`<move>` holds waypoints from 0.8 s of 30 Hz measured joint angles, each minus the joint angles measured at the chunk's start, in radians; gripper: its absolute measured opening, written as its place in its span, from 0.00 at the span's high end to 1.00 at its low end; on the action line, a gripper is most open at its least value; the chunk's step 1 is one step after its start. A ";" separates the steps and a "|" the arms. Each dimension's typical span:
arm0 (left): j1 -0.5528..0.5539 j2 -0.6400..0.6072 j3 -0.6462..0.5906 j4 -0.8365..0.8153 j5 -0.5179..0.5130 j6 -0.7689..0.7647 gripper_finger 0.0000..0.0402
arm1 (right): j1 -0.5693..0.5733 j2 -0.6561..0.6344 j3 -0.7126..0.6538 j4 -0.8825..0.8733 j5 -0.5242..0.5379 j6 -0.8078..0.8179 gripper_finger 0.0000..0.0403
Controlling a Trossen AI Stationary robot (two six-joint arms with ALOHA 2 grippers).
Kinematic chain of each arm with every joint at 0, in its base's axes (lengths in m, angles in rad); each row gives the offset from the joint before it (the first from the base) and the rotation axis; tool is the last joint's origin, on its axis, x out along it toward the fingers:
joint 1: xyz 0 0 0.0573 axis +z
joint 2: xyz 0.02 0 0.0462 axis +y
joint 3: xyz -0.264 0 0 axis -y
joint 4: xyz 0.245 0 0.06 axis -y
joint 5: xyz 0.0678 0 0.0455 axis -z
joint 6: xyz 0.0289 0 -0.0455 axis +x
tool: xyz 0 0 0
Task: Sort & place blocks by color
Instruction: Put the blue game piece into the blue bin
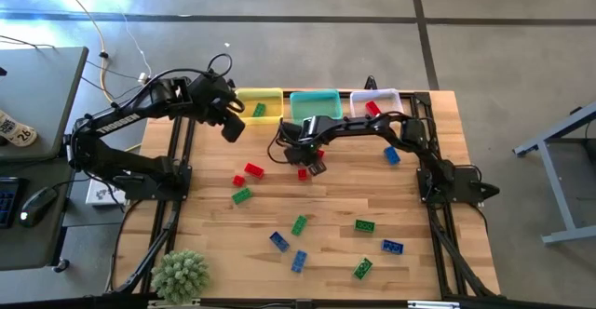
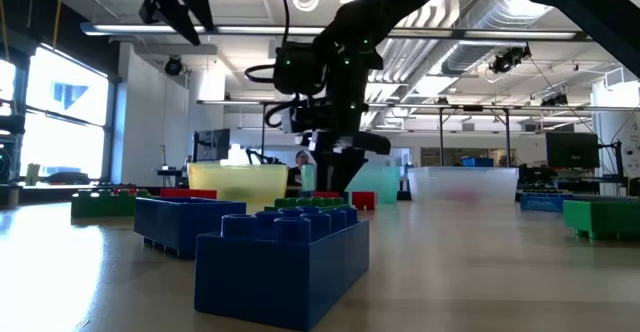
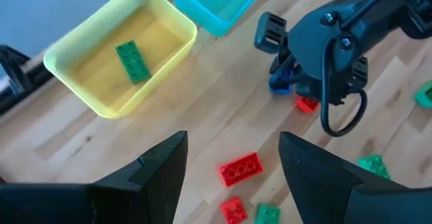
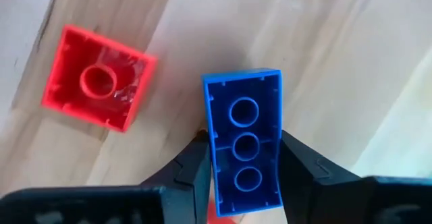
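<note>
We are seeing right gripper (image 4: pixel 244 163) jaws clamping blue block (image 4: pixel 244 140) above surface (image 1: pixel 326 207), beside red block (image 4: pixel 96 77), before teal bin (image 1: pixel 315 104). Left gripper (image 3: pixel 233 160) hovering near yellow bin (image 3: pixel 121 45), jaws wide, empty. No readable writing.

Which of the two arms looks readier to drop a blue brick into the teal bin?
The right one. Its pincer is already shut on a blue brick, just in front of the teal bin. The left pincer hangs open and empty near the yellow bin.
</note>
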 joint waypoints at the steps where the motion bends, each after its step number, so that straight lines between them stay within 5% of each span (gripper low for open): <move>1: 0.000 0.000 0.000 0.000 -0.001 0.015 0.44 | 0.000 0.000 0.001 -0.002 0.004 0.034 0.74; 8: 0.000 0.000 0.000 0.000 -0.026 0.134 0.44 | 0.000 -0.002 0.083 -0.036 0.037 0.246 0.74; 24: 0.000 0.001 0.000 0.000 -0.026 0.358 0.44 | -0.089 -0.005 0.389 -0.168 0.297 0.550 0.74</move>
